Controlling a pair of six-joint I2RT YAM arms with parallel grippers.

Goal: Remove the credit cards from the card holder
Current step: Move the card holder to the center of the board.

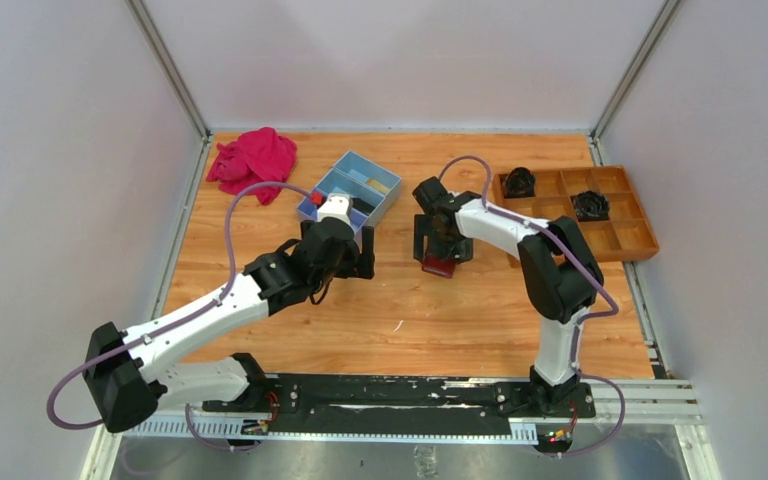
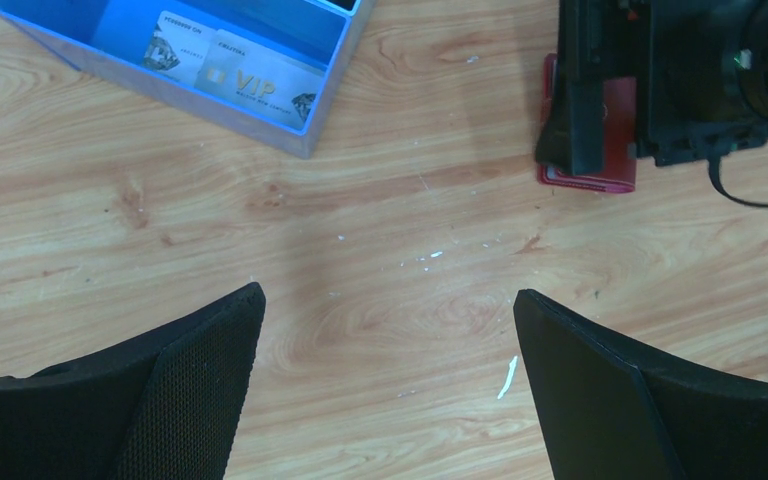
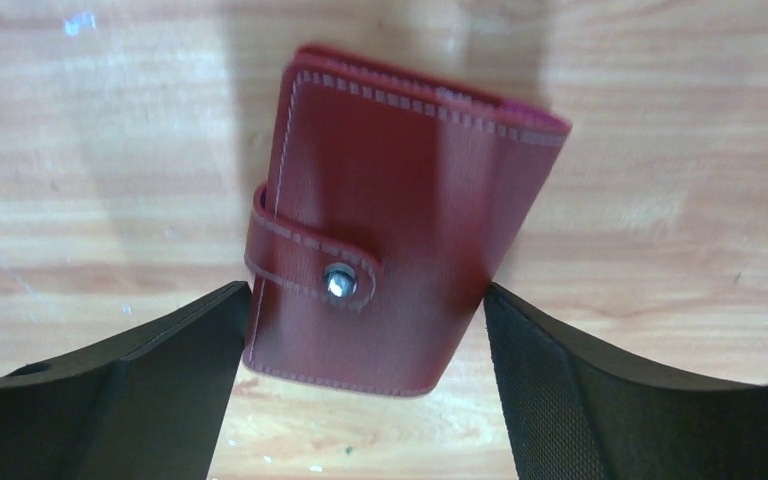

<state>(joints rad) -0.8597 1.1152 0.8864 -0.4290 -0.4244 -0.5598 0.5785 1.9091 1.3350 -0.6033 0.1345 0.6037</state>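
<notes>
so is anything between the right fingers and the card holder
Nothing visible. The right fingers stand open on either side of the closed card holder, which lies on the table. Its strap is snapped shut.

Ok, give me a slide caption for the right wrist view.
Closed dark red card holder, strap snapped shut, on the wooden table, flanked by the right gripper's two fingers.

Robot lab cell (white enclosure walls (image 1: 50, 150))
</notes>
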